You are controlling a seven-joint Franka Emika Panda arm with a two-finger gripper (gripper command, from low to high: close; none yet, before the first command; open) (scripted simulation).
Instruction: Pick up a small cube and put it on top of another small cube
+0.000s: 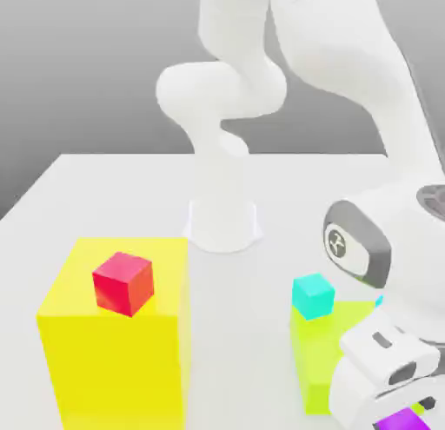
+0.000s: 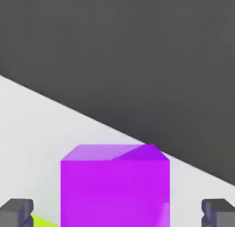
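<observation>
Claw (image 2: 117,212) spread wide, fingertips (image 2: 16,211) clear of purple cube (image 2: 114,187) sides, white table (image 2: 41,125) edge beyond

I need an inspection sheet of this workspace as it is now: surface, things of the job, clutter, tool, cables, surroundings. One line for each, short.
Surface: white table, flat, carrying the blocks and the arm's base.
Job's things: red cube sits on the large yellow block; cyan cube sits on the lime block; purple cube lies between the tool's fingers, beside the lime block.
Clutter: nothing seen.
Tool: tool is low at the purple cube, its fingertips standing apart on either side of the cube, gaps visible, so open.
Cables: nothing seen.
Surroundings: plain grey backdrop behind the table; the white arm rises from its base.
</observation>
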